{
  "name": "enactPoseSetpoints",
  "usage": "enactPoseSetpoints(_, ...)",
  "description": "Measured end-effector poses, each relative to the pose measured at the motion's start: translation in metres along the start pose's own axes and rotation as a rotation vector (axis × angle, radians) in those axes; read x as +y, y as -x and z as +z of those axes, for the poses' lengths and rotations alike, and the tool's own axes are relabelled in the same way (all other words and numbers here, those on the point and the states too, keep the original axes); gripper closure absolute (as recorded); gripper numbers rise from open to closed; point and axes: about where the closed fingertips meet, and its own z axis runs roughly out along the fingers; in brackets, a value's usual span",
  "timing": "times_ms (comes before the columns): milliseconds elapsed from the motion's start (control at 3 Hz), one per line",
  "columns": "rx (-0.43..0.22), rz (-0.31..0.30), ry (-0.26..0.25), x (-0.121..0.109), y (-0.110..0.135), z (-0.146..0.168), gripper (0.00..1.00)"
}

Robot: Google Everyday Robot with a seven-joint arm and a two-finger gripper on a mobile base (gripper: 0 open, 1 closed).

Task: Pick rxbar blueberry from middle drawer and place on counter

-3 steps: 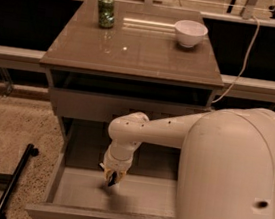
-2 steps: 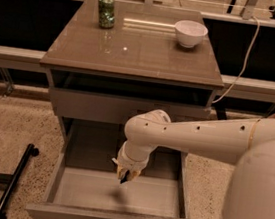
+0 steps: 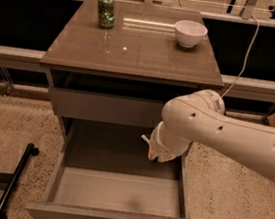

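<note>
Tool (image 3: pixel 154 153): sits at the end of the white arm (image 3: pixel 225 135), over the right rear part of the open middle drawer (image 3: pixel 116 192), just below the closed upper drawer front (image 3: pixel 102 108). The wrist covers most of it. It is clenched; whether it is carrying anything cannot be told.

Rxbar blueberry: not seen. The visible drawer floor is bare and pale, with only a faint shadow near the middle. No bar lies on the desk (image 3: pixel 135 50). If the bar is anywhere in view, it is most likely in the tool behind the wrist, but this is unconfirmed.

Desk: carries a green can (image 3: pixel 106 10) at the rear left and a white bowl (image 3: pixel 190 32) at the rear right. The front half is free.

Step in hand, as judged: withdrawal from the drawer, between the pick and the placing.

Next move calls for: lifting the tool forward and clear of the upper drawer front and the desk edge, then carrying it over the free front half, well apart from can and bowl.

Change against the earlier frames: the tool was low over the middle of the drawer floor. It now stands higher and further right, near the right drawer wall. Can and bowl are unmoved.
</note>
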Motion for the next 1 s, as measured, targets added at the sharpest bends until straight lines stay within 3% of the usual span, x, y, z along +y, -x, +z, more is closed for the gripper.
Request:
enactPoseSetpoints(667,-0.275,-0.041,-0.178,-0.024,0.107,-0.133,1.00)
enactPoseSetpoints(1000,-0.394,-0.105,-0.198,-0.004,0.174,-0.182,1.00)
